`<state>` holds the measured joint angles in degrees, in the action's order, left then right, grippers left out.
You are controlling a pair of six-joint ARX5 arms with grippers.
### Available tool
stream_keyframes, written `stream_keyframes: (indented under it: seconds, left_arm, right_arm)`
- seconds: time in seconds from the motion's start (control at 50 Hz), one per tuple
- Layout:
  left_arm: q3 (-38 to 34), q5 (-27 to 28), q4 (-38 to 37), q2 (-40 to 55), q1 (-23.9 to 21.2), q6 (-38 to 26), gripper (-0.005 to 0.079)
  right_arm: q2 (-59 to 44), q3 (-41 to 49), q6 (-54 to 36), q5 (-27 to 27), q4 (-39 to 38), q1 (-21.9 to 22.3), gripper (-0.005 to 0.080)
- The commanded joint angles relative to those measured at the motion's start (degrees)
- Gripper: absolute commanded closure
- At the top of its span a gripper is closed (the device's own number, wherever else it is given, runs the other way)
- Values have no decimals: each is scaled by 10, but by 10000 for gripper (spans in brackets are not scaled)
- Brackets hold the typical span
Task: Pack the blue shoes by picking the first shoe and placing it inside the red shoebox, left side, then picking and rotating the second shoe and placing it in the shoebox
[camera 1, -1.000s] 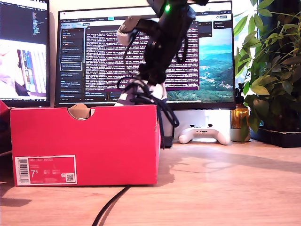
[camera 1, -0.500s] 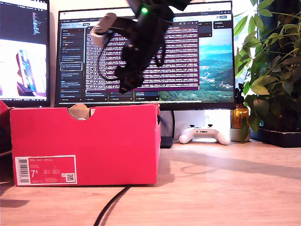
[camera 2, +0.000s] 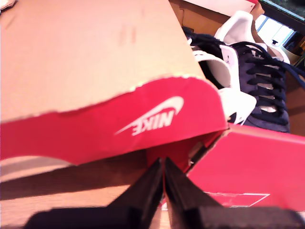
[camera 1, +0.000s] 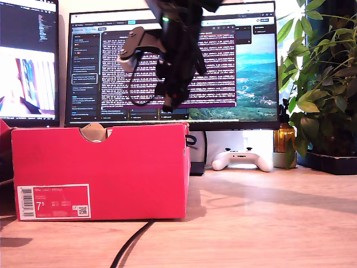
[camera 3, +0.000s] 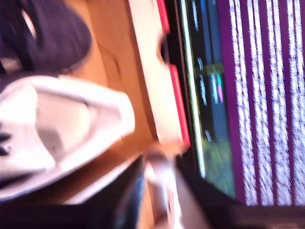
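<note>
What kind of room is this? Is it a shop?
Probably not a shop. It looks like a home or office desk: a wooden desktop with two computer monitors, a white game controller and a leafy potted plant beside the red shoebox.

place: office desk | evidence: two monitors (camera 1: 173, 61), game controller (camera 1: 242, 159), potted plant (camera 1: 323, 84), wooden desktop (camera 1: 268, 223)
</note>
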<state>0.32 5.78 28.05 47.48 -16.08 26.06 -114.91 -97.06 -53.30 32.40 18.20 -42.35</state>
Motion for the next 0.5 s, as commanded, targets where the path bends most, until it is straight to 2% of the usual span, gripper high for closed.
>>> stream_keyframes:
  seconds: [0.0, 0.02, 0.06, 0.16, 0.34, 0.48]
  left_arm:
    - [-17, 4, 3, 1, -1, -2, 764]
    - [-17, 5, 3, 1, -1, -13, 764]
    - [-17, 4, 3, 1, -1, -24, 764]
    - [-17, -5, -2, 0, 0, -29, 764]
    - [-17, -9, -55, -21, -1, -55, 764]
    - [-17, -9, -102, -64, -1, -63, 764]
  right_arm:
    - [-10, -33, 65, 8, 7, -14, 761]
    - [-10, -38, 65, 8, 11, -16, 761]
    - [-7, -48, 134, 9, 18, -19, 761]
    - [6, -67, 219, 12, 40, -19, 757]
    - [40, -70, 262, 6, 77, -14, 757]
    - [54, -70, 341, -17, 161, 12, 757]
